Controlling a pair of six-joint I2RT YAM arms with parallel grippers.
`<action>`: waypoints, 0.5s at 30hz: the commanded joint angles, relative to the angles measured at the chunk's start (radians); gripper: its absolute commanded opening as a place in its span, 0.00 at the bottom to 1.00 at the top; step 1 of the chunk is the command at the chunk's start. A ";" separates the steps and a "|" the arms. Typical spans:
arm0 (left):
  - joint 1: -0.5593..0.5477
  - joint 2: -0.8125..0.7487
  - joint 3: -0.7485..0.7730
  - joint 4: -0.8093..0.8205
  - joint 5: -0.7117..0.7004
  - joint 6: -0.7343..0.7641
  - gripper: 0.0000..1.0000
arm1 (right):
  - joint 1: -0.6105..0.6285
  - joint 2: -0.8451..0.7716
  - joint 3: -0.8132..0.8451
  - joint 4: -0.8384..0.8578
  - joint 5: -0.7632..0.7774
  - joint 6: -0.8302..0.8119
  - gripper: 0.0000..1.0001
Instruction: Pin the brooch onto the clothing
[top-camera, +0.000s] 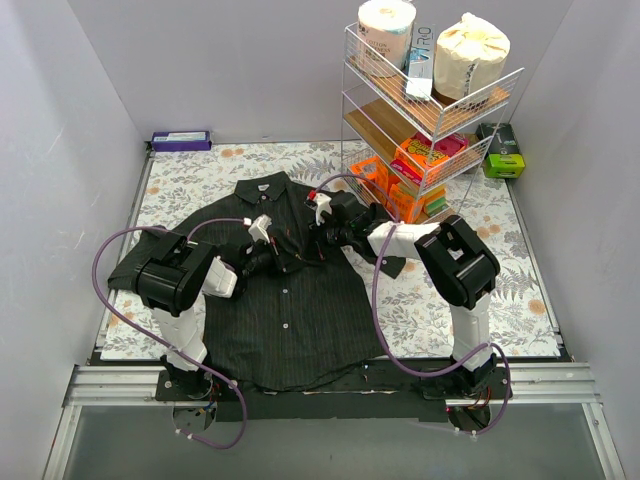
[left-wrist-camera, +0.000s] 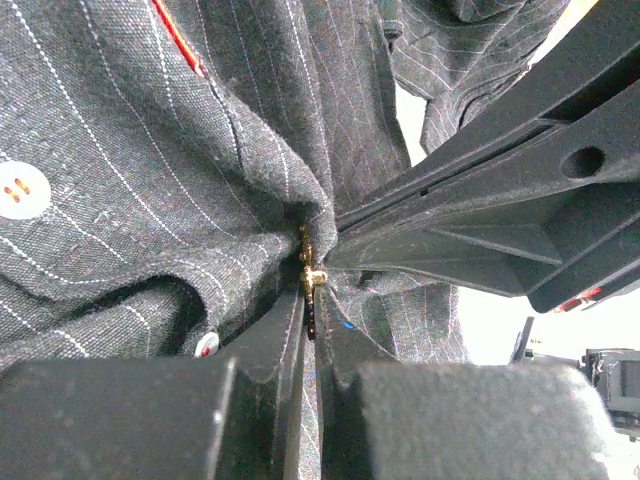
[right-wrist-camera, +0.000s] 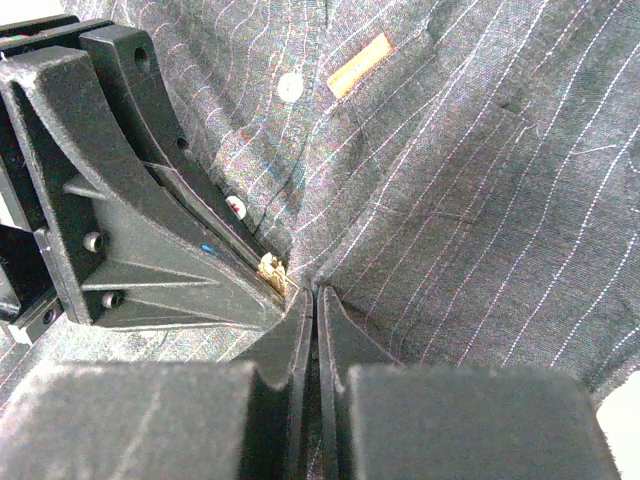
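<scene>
The left pincer (left-wrist-camera: 310, 302) nips the brooch (left-wrist-camera: 312, 272), the right pincer (right-wrist-camera: 315, 295) pinches the clothing (right-wrist-camera: 450, 200) (rolls (top-camera: 472, 55) top the rack (top-camera: 378, 122)).

Robot-lab test cell w/ staged home props: plain white partition walls (top-camera: 250, 60) left, far & right, floral table cover (top-camera: 200, 180), alu rail (top-camera: 120, 378) at near edge by bases of left arm (top-camera: 180, 300) & right arm (top-camera: 465, 270), wire rack (top-camera: 350, 100) far right holding paper rolls (top-camera: 385, 25).
</scene>
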 joint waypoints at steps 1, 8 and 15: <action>0.005 0.046 -0.064 -0.215 0.008 0.040 0.00 | -0.003 -0.048 -0.026 0.022 0.031 0.004 0.01; 0.027 0.052 -0.074 -0.217 0.005 0.040 0.00 | -0.005 -0.082 -0.038 0.019 0.037 -0.001 0.01; 0.030 0.051 -0.075 -0.215 0.009 0.055 0.00 | -0.005 -0.119 -0.041 -0.003 0.036 -0.007 0.01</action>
